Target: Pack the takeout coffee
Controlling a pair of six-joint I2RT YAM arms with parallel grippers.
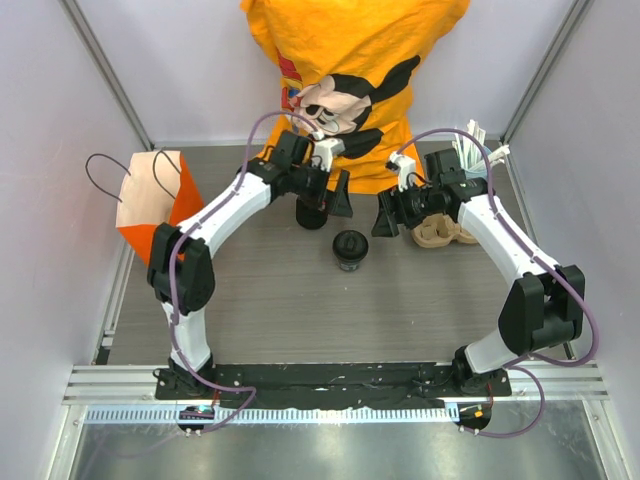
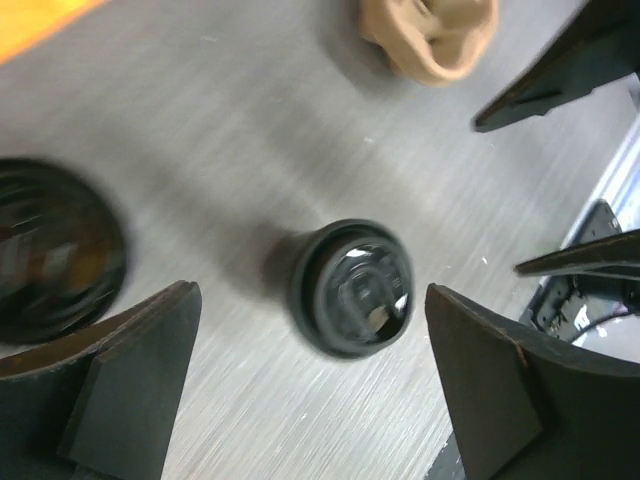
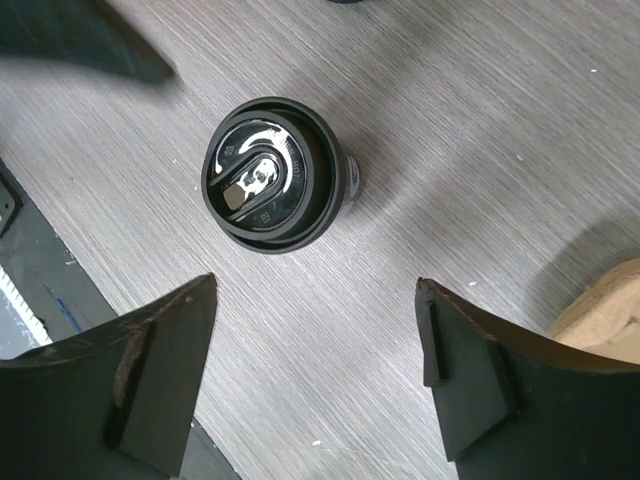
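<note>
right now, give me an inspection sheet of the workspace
surface: grey wood-grain table, no spills seen
job's things: lidded takeout coffee upright mid-table, ungripped; orange paper bag at far left
clutter: other black cup below the left gripper; tan cup carrier; white sticks back right
grippers: left gripper open, right gripper open, both empty
cables: purple cables looped along both arms
surroundings: orange cartoon-print cloth behind the table

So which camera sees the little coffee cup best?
The right wrist camera: the coffee cup is sharp and close, its lid markings clear. The left wrist view shows the cup blurry; the top view shows it tiny.
</note>
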